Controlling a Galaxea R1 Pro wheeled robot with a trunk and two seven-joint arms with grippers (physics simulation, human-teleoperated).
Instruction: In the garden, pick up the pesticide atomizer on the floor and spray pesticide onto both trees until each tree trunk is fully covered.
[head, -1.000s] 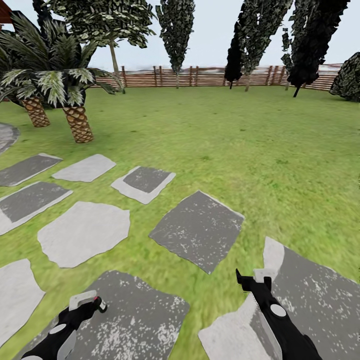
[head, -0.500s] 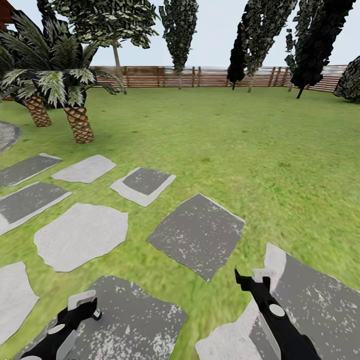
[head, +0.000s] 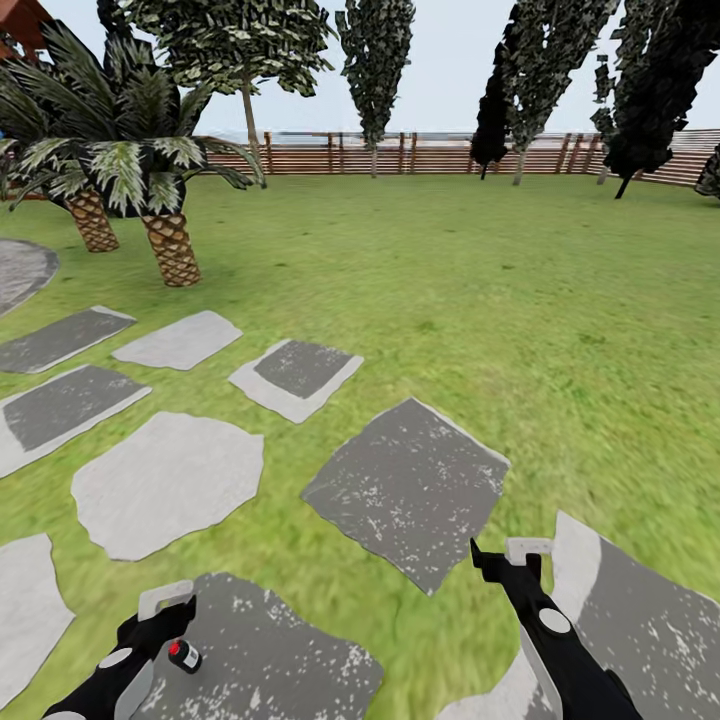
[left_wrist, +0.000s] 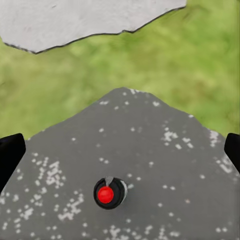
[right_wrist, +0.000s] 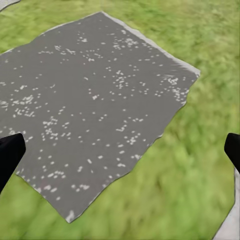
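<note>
Fingertips of my left gripper (left_wrist: 120, 150) sit at the two edges of the wrist view, spread wide with nothing between them. Beneath them a small black object with a red cap (left_wrist: 109, 193), likely the pesticide atomizer though it is too small to be sure, stands on a dark speckled paving slab (left_wrist: 150, 145). From the head, it sits just beside my left gripper (head: 165, 605). My right gripper (head: 510, 560) also hangs parted and empty over another dark slab (right_wrist: 90, 100) edged by grass (right_wrist: 200, 60). Farther out lie pale slabs (head: 165, 480), two scaly palms (head: 170, 245), the slatted fence (head: 440, 155) and tall trees (head: 375, 60) at the lawn's far edge.
</note>
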